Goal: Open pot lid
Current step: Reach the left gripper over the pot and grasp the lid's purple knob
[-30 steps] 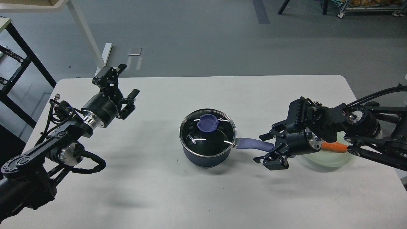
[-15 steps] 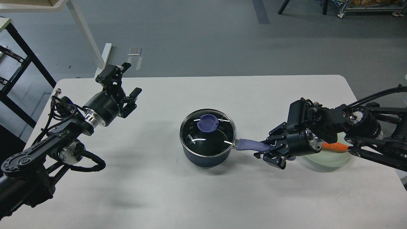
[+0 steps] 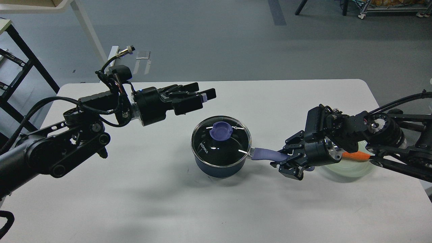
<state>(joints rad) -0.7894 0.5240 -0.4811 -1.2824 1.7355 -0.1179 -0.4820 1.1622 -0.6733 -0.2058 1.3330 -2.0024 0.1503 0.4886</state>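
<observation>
Where the left arm enters at 9 o'clock, its lower links are cut off by the view's edge. The left gripper (image 3: 202, 95) is seen side-on at 10 o'clock from the pot (image 3: 221, 158), raised above the worktop (image 3: 168, 202); its fingers overlap, so their spacing cannot be told. The pot stands at the worktop's centre, with the glass lid (image 3: 221, 141) seated on its rim and the purple knob (image 3: 221, 131) uppermost. The purple handle (image 3: 266, 154) points to 3 o'clock. The right gripper (image 3: 285, 162) is closed on the handle's far end, whose tip shows past the fingers. Behind the right wrist, a pale green plate (image 3: 351, 168) and an orange item (image 3: 354, 156) are partly hidden; the item's identity cannot be told. The worktop is white with rounded corners. Beyond it at 12 o'clock lies grey floor (image 3: 216, 40); a black frame (image 3: 20, 67) and a white table leg (image 3: 89, 33) stand at 10 o'clock.
</observation>
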